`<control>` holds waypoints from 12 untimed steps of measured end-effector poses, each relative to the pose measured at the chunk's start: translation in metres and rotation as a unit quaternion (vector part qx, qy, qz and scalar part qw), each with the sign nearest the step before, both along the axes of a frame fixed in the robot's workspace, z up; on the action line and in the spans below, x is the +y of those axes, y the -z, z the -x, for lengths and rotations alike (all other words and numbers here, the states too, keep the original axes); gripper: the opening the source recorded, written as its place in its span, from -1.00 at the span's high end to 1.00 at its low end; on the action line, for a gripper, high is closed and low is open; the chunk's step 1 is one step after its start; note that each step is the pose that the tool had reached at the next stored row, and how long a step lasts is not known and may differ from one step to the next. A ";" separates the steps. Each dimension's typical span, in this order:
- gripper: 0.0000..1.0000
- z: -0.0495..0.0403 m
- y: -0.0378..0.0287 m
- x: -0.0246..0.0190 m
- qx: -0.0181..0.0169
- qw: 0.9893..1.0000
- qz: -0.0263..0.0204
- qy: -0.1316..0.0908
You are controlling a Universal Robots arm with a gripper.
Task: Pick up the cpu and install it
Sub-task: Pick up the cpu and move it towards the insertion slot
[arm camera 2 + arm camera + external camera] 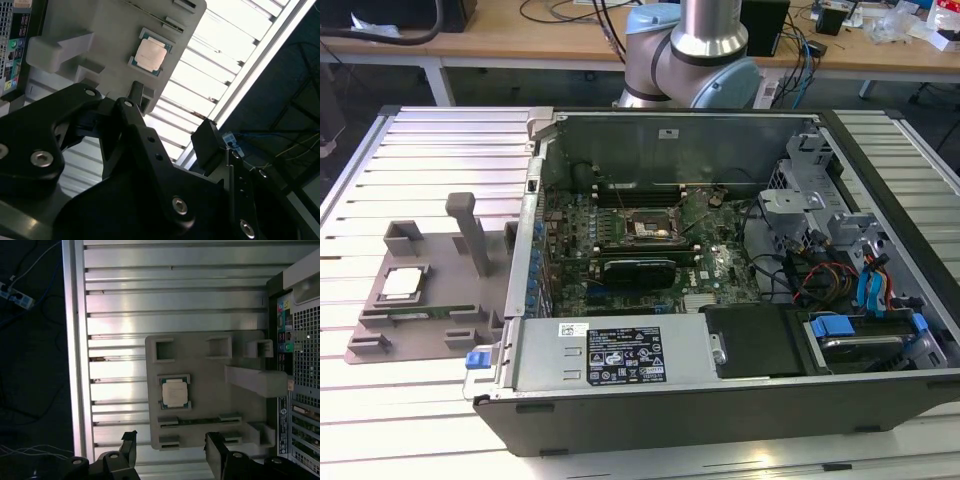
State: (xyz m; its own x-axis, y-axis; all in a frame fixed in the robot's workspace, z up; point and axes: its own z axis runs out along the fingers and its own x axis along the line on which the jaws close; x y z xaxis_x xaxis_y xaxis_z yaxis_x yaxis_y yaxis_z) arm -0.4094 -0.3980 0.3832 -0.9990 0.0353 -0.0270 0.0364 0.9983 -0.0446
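The cpu (402, 283) is a small silvery square lying flat in a recess of the grey fixture (435, 255), on the slatted table at the exterior view's left. In both wrist views it lies face up, cpu (175, 392) and cpu (151, 55). My gripper (172, 444) hangs above the table beside the fixture's edge, open, its two black fingers (129, 442) spread wide with nothing between them. It is apart from the cpu. The motherboard socket (650, 228) sits inside the open computer case (620, 352).
The arm's base (695, 50) stands behind the case. The fixture carries an upright post (470, 232) and several raised blocks, plus a thin green board (200, 421) in a slot near the cpu. Cables, drive bays and a dark card crowd the case interior. The table edge (75, 365) drops to the floor.
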 end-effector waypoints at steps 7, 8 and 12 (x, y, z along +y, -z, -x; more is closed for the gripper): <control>-0.33 0.0000 0.0062 0.0000 0.000 1.000 0.000 0.000; -0.33 0.0000 0.0076 0.0000 0.000 1.000 0.000 0.000; -0.33 0.0000 0.0132 0.0000 0.000 1.000 0.000 0.000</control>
